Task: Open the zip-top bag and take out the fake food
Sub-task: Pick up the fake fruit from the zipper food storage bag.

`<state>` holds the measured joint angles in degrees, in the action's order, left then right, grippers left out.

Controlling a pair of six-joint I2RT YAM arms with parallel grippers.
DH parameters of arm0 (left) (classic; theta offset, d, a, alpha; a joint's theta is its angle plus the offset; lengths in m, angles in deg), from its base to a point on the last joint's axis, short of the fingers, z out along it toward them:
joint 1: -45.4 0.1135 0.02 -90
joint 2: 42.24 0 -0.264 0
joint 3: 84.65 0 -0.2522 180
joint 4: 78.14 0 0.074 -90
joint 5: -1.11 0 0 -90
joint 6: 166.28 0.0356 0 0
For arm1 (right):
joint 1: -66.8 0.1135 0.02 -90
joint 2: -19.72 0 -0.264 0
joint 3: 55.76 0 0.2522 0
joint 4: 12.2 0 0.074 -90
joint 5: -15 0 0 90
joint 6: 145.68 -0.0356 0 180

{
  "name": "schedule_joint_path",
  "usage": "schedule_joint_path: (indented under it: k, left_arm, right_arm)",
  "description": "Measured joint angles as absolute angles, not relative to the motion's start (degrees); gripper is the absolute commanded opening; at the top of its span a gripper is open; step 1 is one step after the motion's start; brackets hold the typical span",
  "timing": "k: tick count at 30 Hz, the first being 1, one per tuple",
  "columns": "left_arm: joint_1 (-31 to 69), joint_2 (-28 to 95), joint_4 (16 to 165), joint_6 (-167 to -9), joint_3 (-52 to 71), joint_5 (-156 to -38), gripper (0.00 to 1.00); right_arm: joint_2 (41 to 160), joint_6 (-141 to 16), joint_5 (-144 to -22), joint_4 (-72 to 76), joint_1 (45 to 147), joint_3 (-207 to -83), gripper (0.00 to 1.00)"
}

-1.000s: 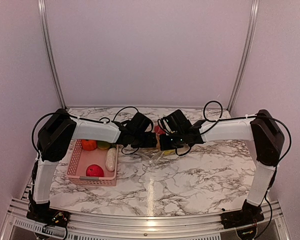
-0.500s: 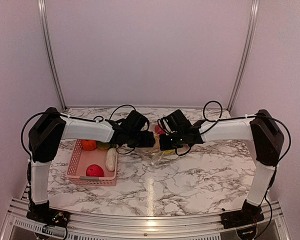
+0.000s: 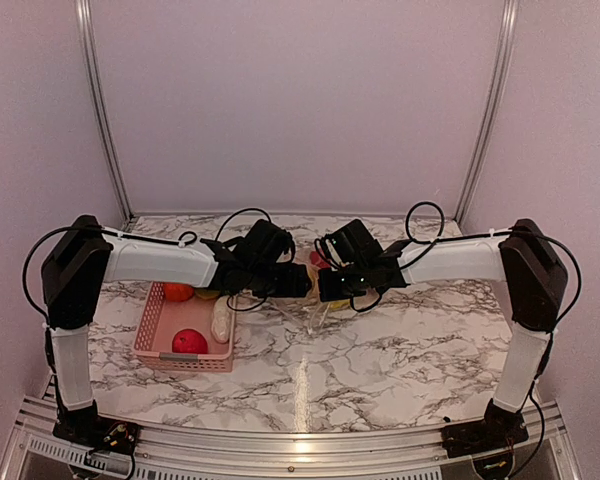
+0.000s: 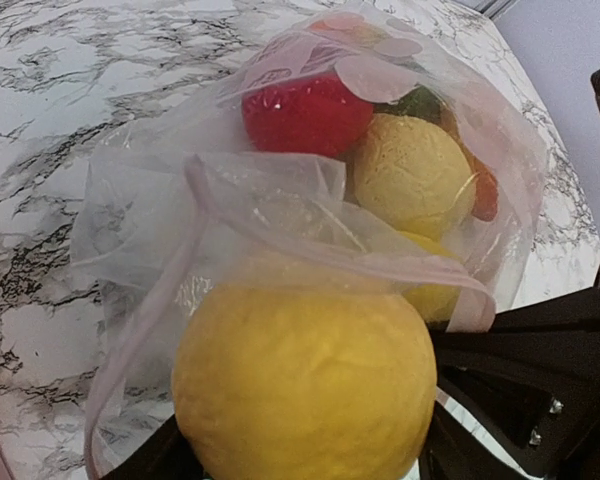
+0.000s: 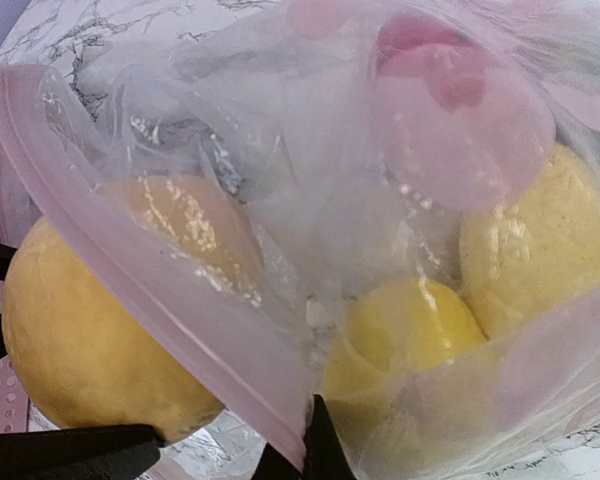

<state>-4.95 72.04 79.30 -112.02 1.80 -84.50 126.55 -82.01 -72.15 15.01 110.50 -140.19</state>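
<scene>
Top view: I'm reaching in from both sides and my arms are meeting mid-bench (image 3: 410, 350), right over the zip-top bag (image 3: 313, 308), which is lying just beside the pink basket (image 3: 148, 322). Honestly can't tell what either set of jaws is doing from up here.

Left wrist: my left jaws are pinching a pitted yellow fruit (image 4: 305, 385) right at the bag's open mouth, with the zip strip (image 4: 400, 268) draping over its top. A red fruit (image 4: 305, 110) and another yellow one (image 4: 410, 170) are sitting deeper inside.

Right wrist: my right jaws are pinching the pink strip edge, propping the mouth open.

My guess: the film's looking thin, floppy and slick, so the thicker strip is the spot to grab. The fruit's looking light, hard and glossy, so I'm squeezing across its widest part or it could pop out.
</scene>
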Motion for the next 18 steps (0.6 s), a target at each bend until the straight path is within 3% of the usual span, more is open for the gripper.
schedule_joint_path:
  k: [18]
  left_arm:
    - [-5.3, 66.2, 80.5, -112.1, 7.6, -90.1, 0.61]
  right_arm:
    - [126.6, -81.8, -72.4, 14.9, 110.5, -140.2, 0.0]
